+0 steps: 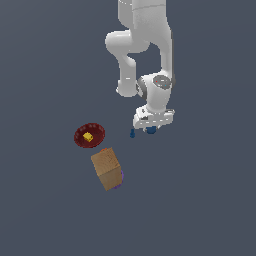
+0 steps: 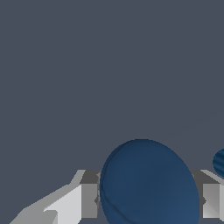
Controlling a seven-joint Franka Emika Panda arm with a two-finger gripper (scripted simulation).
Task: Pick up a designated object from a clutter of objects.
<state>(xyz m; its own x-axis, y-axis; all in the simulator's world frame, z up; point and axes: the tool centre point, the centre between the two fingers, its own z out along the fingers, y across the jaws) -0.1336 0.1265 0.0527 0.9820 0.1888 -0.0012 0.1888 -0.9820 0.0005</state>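
Smooth dark blue ball [image 2: 148, 183] sits between the claw's [image 2: 148, 201] fingers [image 2: 89, 199].

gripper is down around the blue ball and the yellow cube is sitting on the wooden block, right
Not quite: the yellow cube sits on the red plate, not the wooden block, as the exterior view shows. The gripper is indeed around the blue ball.

Plain dark slate-grey floor [image 1: 210, 210], flat, uniform, spanning both views
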